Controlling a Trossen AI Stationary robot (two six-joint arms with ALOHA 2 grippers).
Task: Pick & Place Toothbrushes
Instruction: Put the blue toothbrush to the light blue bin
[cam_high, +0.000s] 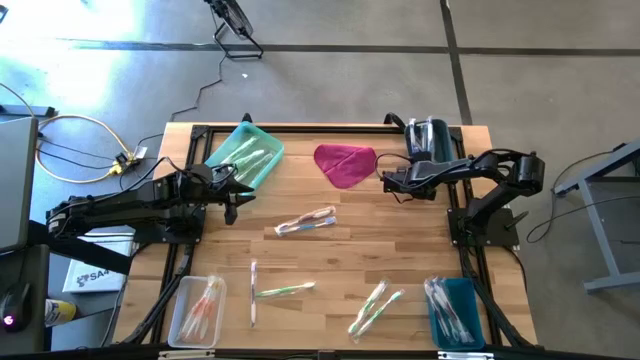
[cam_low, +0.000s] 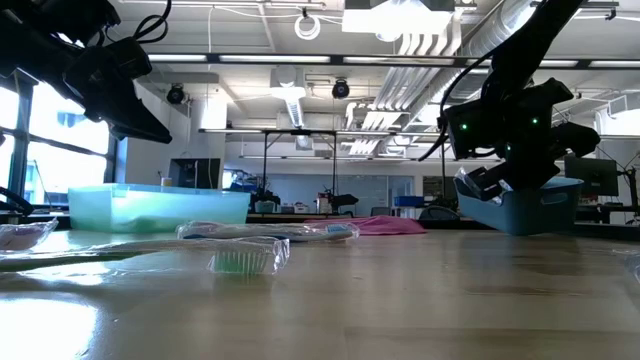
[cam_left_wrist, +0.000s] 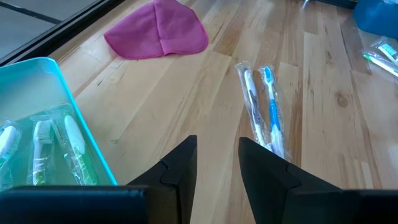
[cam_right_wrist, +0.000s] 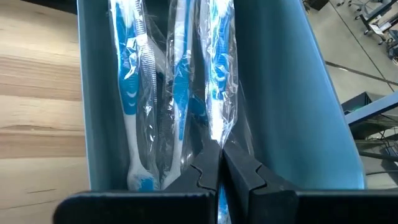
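Note:
My right gripper (cam_right_wrist: 221, 158) is shut on a wrapped blue toothbrush (cam_right_wrist: 217, 74) inside a blue bin (cam_high: 430, 140) at the table's far right; other blue toothbrushes (cam_right_wrist: 127, 81) lie beside it. My left gripper (cam_left_wrist: 217, 165) hovers open over bare wood, with nothing between its fingers. It stands between a teal bin (cam_high: 245, 155) holding green toothbrushes (cam_left_wrist: 71, 146) and a wrapped pair (cam_left_wrist: 261, 106) lying flat on the table. More wrapped toothbrushes (cam_high: 283, 290) lie loose toward the near edge. My right gripper pinches the clear wrapper of the blue toothbrush (cam_right_wrist: 214, 134) between its two fingers, near one end of it. The fingers reach into the bin along the toothbrush's length. The rest of the wrapped toothbrush runs away from the fingers among the others in the bin.
A magenta cloth (cam_high: 345, 165) lies at the far middle, between the two arms. A clear bin (cam_high: 195, 310) with orange-pink toothbrushes sits near left, and a second blue bin (cam_high: 455, 310) with toothbrushes near right. A green pair (cam_high: 375, 308) lies near the middle.

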